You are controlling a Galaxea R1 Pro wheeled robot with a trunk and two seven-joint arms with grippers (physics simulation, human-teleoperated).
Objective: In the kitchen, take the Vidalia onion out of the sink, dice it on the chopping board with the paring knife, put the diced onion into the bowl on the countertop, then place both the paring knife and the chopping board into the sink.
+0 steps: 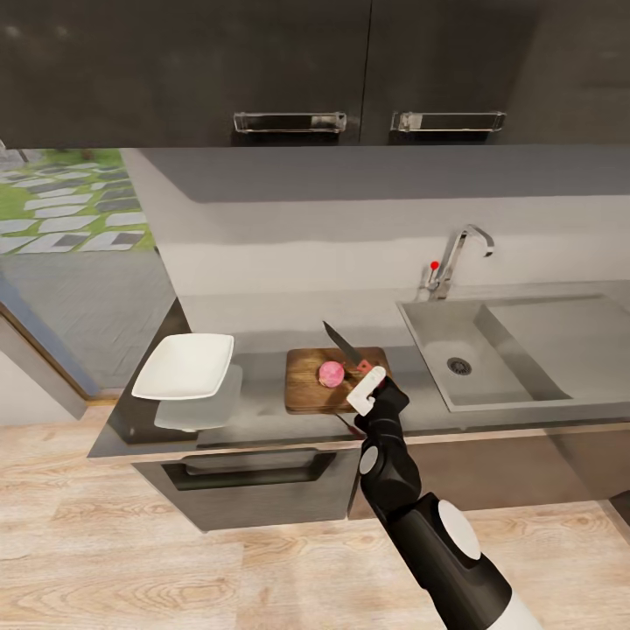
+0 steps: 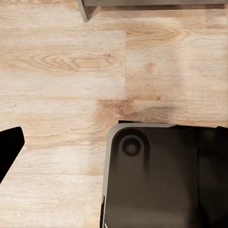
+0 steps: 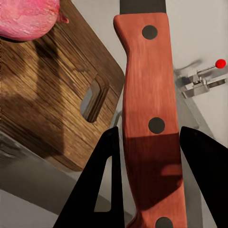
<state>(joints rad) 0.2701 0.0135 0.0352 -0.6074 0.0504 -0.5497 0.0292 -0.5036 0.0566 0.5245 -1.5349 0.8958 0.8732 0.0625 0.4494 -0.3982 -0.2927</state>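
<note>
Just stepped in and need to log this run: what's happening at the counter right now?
The robot's right gripper holds the paring knife by its red handle, jaws closed on it, blade raised over the chopping board. The Vidalia onion sits whole on the board, not yet cut. The white bowl waits empty to the board's left, and the sink lies to its right.

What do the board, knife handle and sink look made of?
Board: wood, dark brown, visible grain and a cut-out grip slot in the right wrist view.
Knife handle: reddish, faint grain, three dark round rivets; likely stained wood, could be resin.
Sink: matte grey, probably brushed metal; the render leaves it open.
</note>
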